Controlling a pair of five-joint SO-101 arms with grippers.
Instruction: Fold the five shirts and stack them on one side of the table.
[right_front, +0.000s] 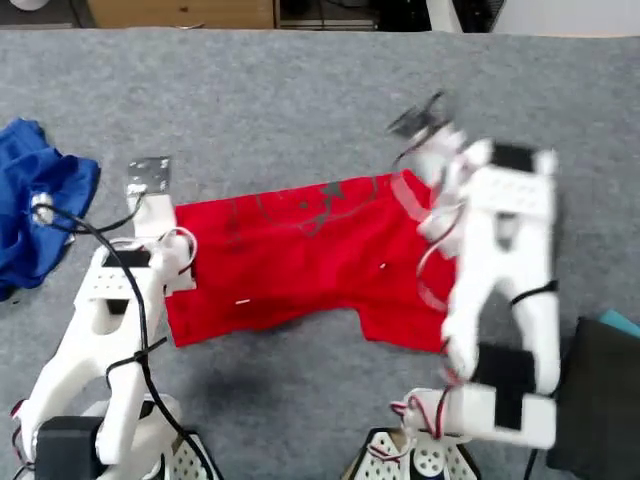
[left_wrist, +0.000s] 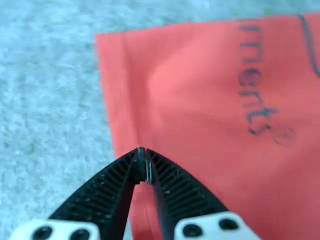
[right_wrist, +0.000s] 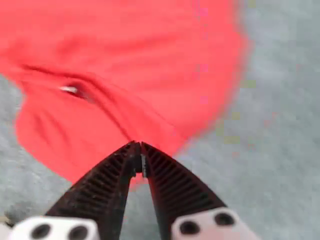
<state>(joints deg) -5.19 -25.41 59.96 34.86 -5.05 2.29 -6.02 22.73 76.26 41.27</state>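
A red shirt with dark print lies spread across the middle of the grey table. At the shirt's left edge, my left gripper is shut on nothing; in the left wrist view its tips are just above the red shirt just inside the seam. At the right edge, my right gripper is shut and empty above the fabric. The right wrist view has its tips closed on nothing, above the red shirt, which lies on the table there.
A crumpled blue shirt lies at the table's left edge. A dark folded item with a teal corner sits at the right front. A small metal plate is mounted on the left gripper.
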